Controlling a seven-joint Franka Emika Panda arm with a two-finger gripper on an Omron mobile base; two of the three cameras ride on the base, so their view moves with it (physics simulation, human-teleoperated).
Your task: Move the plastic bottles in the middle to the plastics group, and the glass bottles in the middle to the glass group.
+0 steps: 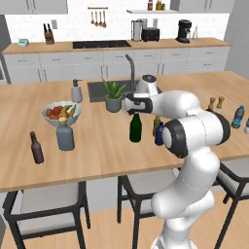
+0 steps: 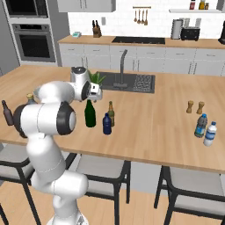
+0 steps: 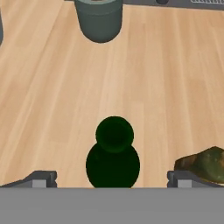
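The tall dark green wine bottle (image 1: 135,127) (image 2: 90,114) stands mid-counter. Beside it are the slim amber-olive beer bottle (image 1: 156,124) (image 2: 111,113) and the small navy-blue bottle (image 1: 159,134) (image 2: 107,124). My gripper (image 1: 132,111) (image 2: 93,97) (image 3: 111,179) hovers just above the wine bottle (image 3: 113,151), open, with its neck centred between the wide-apart fingertips (image 3: 41,179). The beer bottle's top (image 3: 203,164) shows at the right of the hand view. The brown bottle (image 1: 36,148) (image 2: 6,113) and grey-blue flask (image 1: 64,134) stand at the left. The blue water bottle (image 1: 238,117) (image 2: 201,125) and pale bottle (image 2: 210,134) stand at the right.
A fruit bowl (image 1: 61,113), a potted plant (image 1: 114,95) (image 3: 99,17), a soap dispenser (image 1: 76,91) and the sink (image 2: 132,82) lie beyond the bottles. Salt and pepper shakers (image 1: 216,102) (image 2: 195,107) stand near the water bottle. Stools (image 1: 46,197) line the counter's near edge.
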